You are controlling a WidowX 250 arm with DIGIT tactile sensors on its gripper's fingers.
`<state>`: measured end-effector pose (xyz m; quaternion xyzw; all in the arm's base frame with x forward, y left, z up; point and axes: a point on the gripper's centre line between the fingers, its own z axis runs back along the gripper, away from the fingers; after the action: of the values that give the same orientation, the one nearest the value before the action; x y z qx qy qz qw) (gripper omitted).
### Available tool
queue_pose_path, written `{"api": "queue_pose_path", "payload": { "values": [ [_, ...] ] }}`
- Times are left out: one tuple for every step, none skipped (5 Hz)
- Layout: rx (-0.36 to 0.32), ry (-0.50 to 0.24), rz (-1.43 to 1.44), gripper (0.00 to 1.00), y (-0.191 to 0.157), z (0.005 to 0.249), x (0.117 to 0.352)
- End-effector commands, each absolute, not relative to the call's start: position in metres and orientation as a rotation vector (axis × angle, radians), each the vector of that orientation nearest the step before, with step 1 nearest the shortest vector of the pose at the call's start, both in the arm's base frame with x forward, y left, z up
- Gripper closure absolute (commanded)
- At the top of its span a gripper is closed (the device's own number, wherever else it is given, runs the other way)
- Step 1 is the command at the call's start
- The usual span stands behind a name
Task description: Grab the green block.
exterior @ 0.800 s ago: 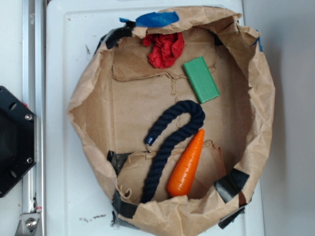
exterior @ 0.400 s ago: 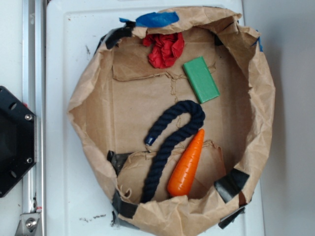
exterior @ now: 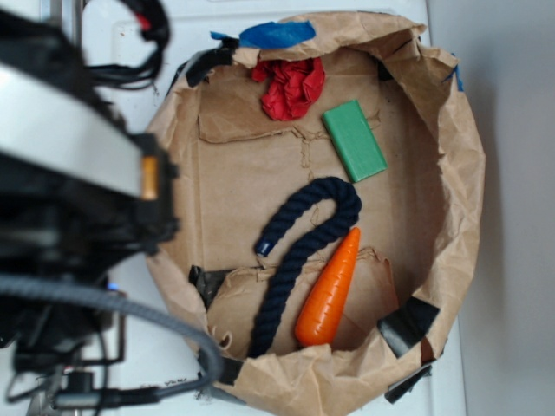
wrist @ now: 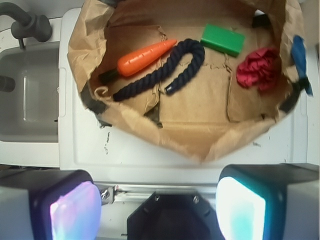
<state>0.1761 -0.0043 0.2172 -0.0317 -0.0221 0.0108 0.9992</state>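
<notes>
The green block (exterior: 354, 140) is a flat rectangular slab, plain green with smooth faces and crisp corners, lying flat and turned at a slant on the brown paper floor of the paper-lined tray (exterior: 460, 173). It sits in the upper right part of that floor, just beside the crumpled red cloth (exterior: 290, 87) but not touching it, and above the bend of the dark blue rope (exterior: 303, 238). The orange carrot (exterior: 329, 290) lies lower, along the rope, well apart from the block.

Bare paper surrounds the block except at its lower end, where the rope's bend lies right by it; the widest open stretch is the left half of the floor. To the block's right the crumpled paper wall rises near it, with a strip of floor between. The tray rim stands up all around, patched with black tape and a piece of blue tape (exterior: 277, 33) at the top edge.

My pincer (wrist: 157, 207) is outside the tray, over the white surface (wrist: 150, 155) at its rim, jaws spread wide and holding nothing, its two pads at the bottom corners of the wrist view.
</notes>
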Motion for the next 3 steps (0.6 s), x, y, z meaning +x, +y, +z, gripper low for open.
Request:
{"api": "queue_pose_path", "payload": {
  "values": [
    [-0.113, -0.126, -0.213, 0.0, -0.002, 0.209, 0.221],
    [-0.078, -0.148, -0.403, 0.0, -0.003, 0.208, 0.239],
    [-0.183, -0.235, -0.514, 0.0, -0.013, 0.225, 0.237]
  ]
}}
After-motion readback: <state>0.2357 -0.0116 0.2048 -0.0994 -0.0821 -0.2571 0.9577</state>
